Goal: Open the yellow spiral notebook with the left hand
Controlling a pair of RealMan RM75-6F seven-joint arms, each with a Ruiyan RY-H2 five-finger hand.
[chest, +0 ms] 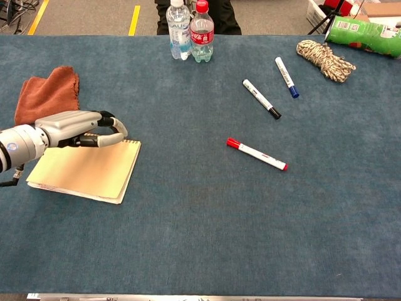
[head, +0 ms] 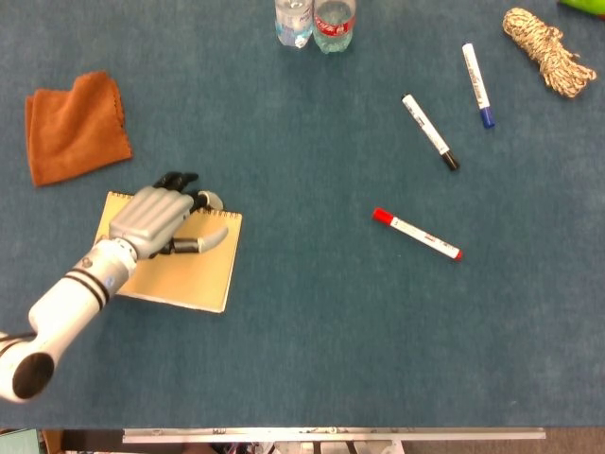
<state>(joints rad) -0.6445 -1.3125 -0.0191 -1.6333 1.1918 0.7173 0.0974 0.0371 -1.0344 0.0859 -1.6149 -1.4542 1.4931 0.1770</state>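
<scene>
Yellow notebook (head: 180, 270) lies closed and skewed on the blue surface, near the orange cloth (head: 74, 126). The left robot hand (head: 156, 216) rests over its spiral edge, fingers curled, gripping nothing I can see. Best hook only the cover's free edge and lift gently.

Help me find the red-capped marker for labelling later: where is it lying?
In the head view the red-capped marker lies alone near the table's middle, right of the yellow notebook and below the black-capped marker.
</scene>
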